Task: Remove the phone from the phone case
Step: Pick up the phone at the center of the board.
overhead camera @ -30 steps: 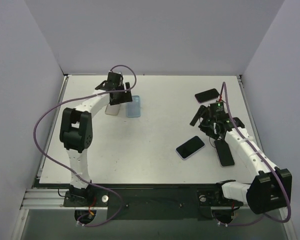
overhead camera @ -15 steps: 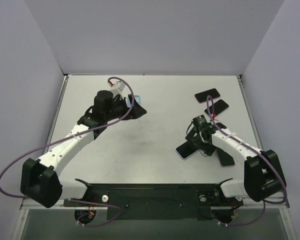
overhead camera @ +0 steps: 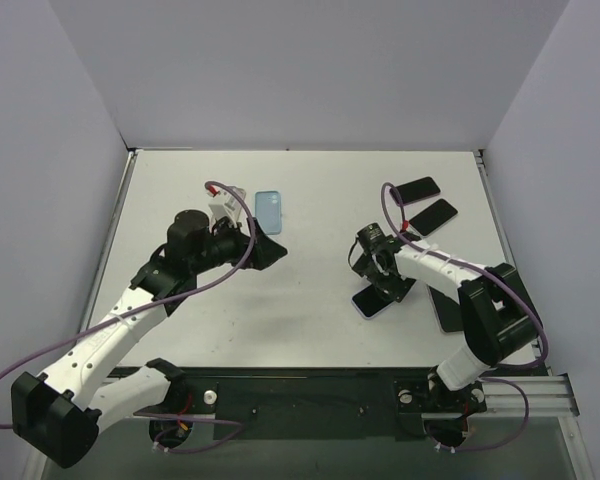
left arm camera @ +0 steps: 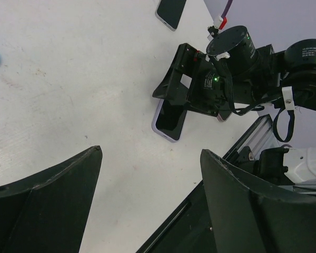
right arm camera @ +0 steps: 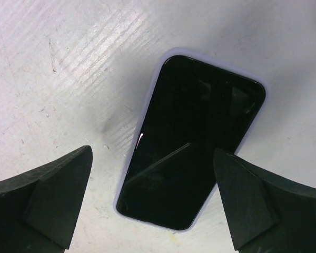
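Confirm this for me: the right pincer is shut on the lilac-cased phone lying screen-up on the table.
Not quite. The right pincer is open, not shut. The right wrist view shows its fingers spread wide apart, with the lilac-cased phone lying screen-up on the table between them, not gripped.

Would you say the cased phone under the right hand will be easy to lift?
Probably awkward: the phone lies flat on the table, leaving little edge to grip. It looks glossy, so it may slide when pushed. It should stay rigid.
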Controlling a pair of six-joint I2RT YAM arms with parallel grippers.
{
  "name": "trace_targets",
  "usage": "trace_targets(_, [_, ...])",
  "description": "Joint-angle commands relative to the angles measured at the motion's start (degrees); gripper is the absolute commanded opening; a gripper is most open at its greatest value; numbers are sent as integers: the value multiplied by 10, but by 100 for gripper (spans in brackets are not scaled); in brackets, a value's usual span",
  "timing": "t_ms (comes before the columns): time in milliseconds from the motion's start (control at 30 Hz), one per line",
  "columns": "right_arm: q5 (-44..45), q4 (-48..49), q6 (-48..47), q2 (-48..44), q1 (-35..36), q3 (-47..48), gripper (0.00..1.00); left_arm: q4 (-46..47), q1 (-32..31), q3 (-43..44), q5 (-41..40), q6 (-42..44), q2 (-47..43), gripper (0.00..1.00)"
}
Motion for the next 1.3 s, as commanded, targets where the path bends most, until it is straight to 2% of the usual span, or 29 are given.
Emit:
trace_targets(0, [50,-47,23,10,17,10,92,-5,-13,8,12,17,-17,86])
trace_targets(133, [86,-78,-5,1,23,34,92,-3,-22,8,11,17,-16,86])
trace_targets(333, [116,-155,15,-7,28,53,94,4,-25,13,14,10,-15,86])
trace_targets(600, [94,-91,30,-13,28,16,96,-15,-28,31,14,17,-16,86])
trace_targets(767, [77,-86,48,4,28,6,96,-21,-30,34,18,16,-18,86])
trace_targets(1033, [59,-39,55,33,18,-27,92,-19,-30,34,17,9,-12,86])
trace_targets(1133, [48,-11,64,36,14,-47,86,-20,-30,33,8,11,-12,86])
trace_targets(1200, [42,6,65,42,12,-59,74,-18,-30,30,5,8,-8,86])
trace_targets(1267, [42,23,53,43,12,-68,56,-9,-28,26,9,-1,-4,86])
